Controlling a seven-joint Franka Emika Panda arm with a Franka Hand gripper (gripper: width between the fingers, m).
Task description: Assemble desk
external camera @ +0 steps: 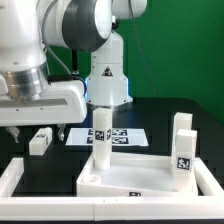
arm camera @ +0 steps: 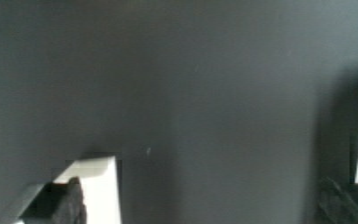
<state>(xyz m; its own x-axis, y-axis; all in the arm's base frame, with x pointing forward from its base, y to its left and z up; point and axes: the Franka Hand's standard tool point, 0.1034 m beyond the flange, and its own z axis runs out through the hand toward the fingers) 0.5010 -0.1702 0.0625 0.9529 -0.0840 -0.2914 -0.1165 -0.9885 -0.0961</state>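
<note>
Spread wide and gripping nothing, the claw (external camera: 20, 128) is hanging low over the black mat (external camera: 55, 155) at the exterior view's left. A loose leg (external camera: 40, 141) is lying on the mat just beside it, not between the jaws.

Toward the exterior view's middle and right, the desk's top panel (external camera: 130, 180) is lying flat inside the white rail (external camera: 15, 180). An upright leg (external camera: 102, 135) is standing at the panel's far corner, in front of the marker board (external camera: 130, 135). A right-hand leg (external camera: 184, 155) is standing near the panel's edge on the exterior view's right. Something white is rising just behind it, possibly another leg, though I am not managing to separate the two. Whether the standing legs are seated fully is not showing from here.

In the wrist view, almost everything is bare mat. One corner of a white block (arm camera: 91, 190) is poking into the picture, and I am taking it for the loose leg. A pale strip is running along one edge, too blurred to name. Both fingertips are showing at the bottom corners, and nothing is sitting in a grip.

So I am judging the job at about halfway: at least two legs are standing on the panel, and at least one is waiting on the mat. Picking up that loose leg is looking like the step in hand.
</note>
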